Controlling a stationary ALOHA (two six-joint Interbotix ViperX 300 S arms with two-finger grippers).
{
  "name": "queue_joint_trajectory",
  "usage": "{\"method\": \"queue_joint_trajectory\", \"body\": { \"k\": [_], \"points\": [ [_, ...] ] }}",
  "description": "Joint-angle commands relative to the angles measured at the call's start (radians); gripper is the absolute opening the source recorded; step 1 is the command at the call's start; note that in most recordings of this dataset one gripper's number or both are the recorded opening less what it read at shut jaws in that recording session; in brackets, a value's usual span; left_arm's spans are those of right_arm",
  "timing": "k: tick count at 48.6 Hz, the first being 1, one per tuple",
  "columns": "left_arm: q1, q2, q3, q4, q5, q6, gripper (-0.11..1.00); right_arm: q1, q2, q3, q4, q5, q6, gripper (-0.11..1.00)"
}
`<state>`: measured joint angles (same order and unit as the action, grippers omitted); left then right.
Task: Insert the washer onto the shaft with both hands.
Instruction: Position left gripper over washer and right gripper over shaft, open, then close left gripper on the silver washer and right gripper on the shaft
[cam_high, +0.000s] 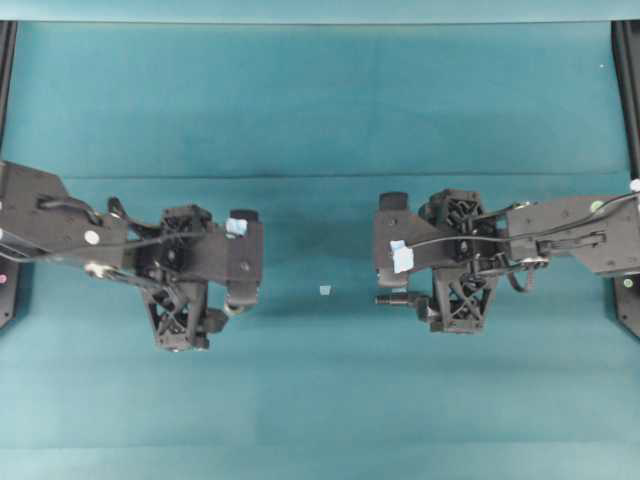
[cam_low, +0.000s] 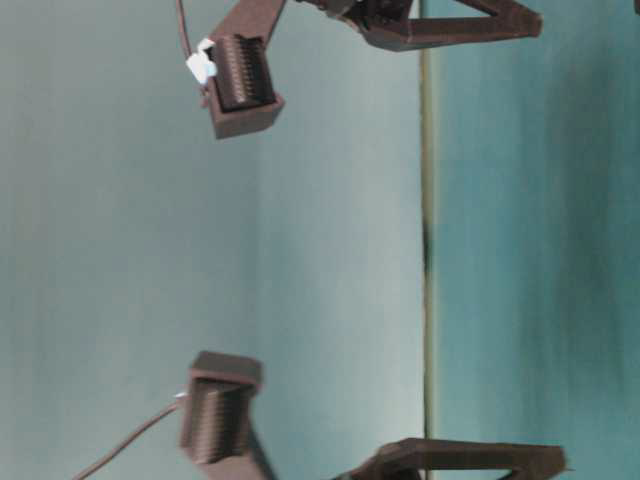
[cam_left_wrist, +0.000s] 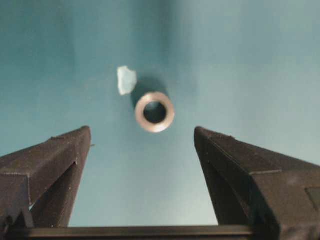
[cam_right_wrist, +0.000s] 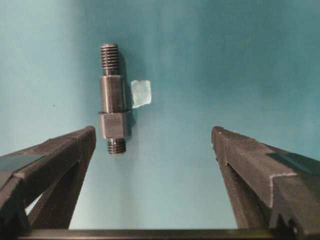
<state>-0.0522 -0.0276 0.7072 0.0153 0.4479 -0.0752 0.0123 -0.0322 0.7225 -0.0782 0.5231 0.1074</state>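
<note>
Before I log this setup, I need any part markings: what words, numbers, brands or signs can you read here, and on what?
None: no readable text in any view.
washer: bare metal, no marking.
shaft: threads and collar only, no stamp.
tape scrap beside the shaft: blank.
tape tag on the right arm: blank, though small in the overhead view.
left tool and right tool: plain black, no labels.

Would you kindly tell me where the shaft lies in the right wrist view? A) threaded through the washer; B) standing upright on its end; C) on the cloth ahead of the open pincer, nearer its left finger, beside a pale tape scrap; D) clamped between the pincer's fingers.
C: the shaft lies flat on the cloth beyond the open right pincer, untouched, with the tape scrap beside it.
</note>
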Motion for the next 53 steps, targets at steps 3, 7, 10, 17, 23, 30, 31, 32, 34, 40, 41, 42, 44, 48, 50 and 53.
{"method": "queue_joint_trajectory", "body": {
  "k": [3,7,10,17,23,30,31,32,34,40,41,42,44,48,50,53],
  "points": [
    [-0.005,0.029,-0.017,0.003,-0.02,-0.008,0.88,0.008,0.009,-0.014,0.0,-0.017,0.009,0.87],
    [-0.005,0.052,-0.018,0.003,-0.038,-0.015,0.88,0.009,0.02,-0.014,0.002,-0.025,0.009,0.87],
    [-0.005,0.06,-0.018,0.003,-0.055,-0.017,0.88,0.009,0.028,-0.012,0.002,-0.028,0.009,0.87],
    [-0.003,0.078,-0.014,0.003,-0.081,-0.018,0.88,0.009,0.044,-0.009,0.008,-0.043,0.009,0.87],
    [-0.003,0.098,-0.008,0.003,-0.092,-0.018,0.88,0.011,0.061,-0.008,0.018,-0.066,0.009,0.87],
    [-0.003,0.109,-0.008,0.003,-0.106,-0.018,0.87,0.011,0.081,-0.005,0.02,-0.087,0.009,0.86],
    [-0.003,0.11,-0.008,0.003,-0.107,-0.018,0.87,0.011,0.083,-0.005,0.02,-0.087,0.009,0.86],
    [-0.003,0.11,-0.008,0.003,-0.109,-0.018,0.87,0.011,0.084,-0.005,0.02,-0.087,0.009,0.86],
    [-0.003,0.112,-0.008,0.003,-0.112,-0.018,0.87,0.011,0.087,-0.005,0.02,-0.087,0.009,0.86],
    [-0.003,0.117,-0.008,0.003,-0.118,-0.018,0.87,0.011,0.091,-0.005,0.02,-0.087,0.009,0.86],
    [-0.003,0.118,-0.006,0.003,-0.12,-0.018,0.87,0.011,0.089,-0.003,0.02,-0.087,0.009,0.86],
    [-0.003,0.118,-0.008,0.003,-0.121,-0.018,0.87,0.011,0.089,-0.003,0.02,-0.087,0.009,0.86],
    [-0.003,0.121,-0.006,0.003,-0.121,-0.018,0.87,0.011,0.089,-0.003,0.02,-0.087,0.009,0.86],
    [-0.003,0.124,-0.006,0.003,-0.121,-0.018,0.87,0.011,0.091,0.0,0.02,-0.087,0.009,0.86],
    [-0.003,0.124,-0.006,0.003,-0.121,-0.018,0.87,0.011,0.089,0.0,0.02,-0.087,0.009,0.86],
    [-0.003,0.124,-0.006,0.003,-0.121,-0.018,0.87,0.011,0.091,0.002,0.02,-0.087,0.009,0.86]
  ]
}}
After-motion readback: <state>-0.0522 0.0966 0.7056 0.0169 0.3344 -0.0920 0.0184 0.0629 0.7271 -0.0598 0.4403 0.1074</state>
